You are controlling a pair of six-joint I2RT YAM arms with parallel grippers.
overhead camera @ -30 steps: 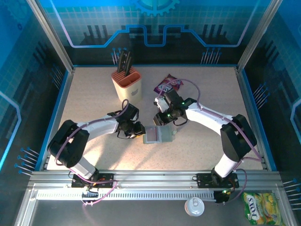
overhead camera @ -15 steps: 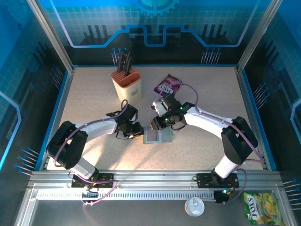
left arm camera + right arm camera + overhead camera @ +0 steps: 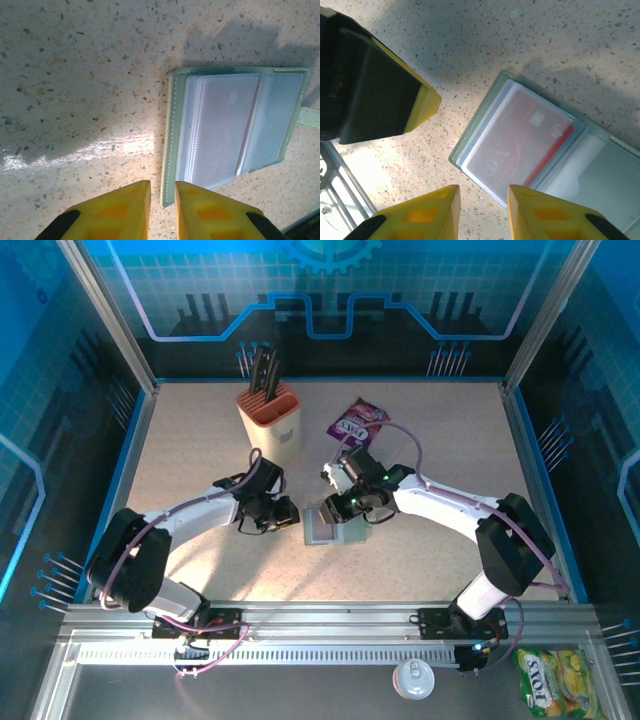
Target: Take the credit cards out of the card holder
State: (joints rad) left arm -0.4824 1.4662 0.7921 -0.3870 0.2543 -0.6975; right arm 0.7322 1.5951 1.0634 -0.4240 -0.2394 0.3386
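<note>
Right wrist view — red credit card [image 3: 520, 145] visible inside card holder [image 3: 607, 172].

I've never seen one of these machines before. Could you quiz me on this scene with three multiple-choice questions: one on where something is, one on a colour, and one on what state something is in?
1. Where is the card holder?
A. lifted in the air
B. lying on the table
C. on a shelf

2. What colour is the credit card visible inside it?
A. green
B. black
C. red

3. How is the card holder?
A. open, both panels spread
B. folded shut
C. standing on edge

Answers:
1 B, the top view shows it flat on the tabletop.
2 C, the right wrist view shows red plastic inside the holder.
3 A, both wrist views show the two panels spread side by side.
</note>
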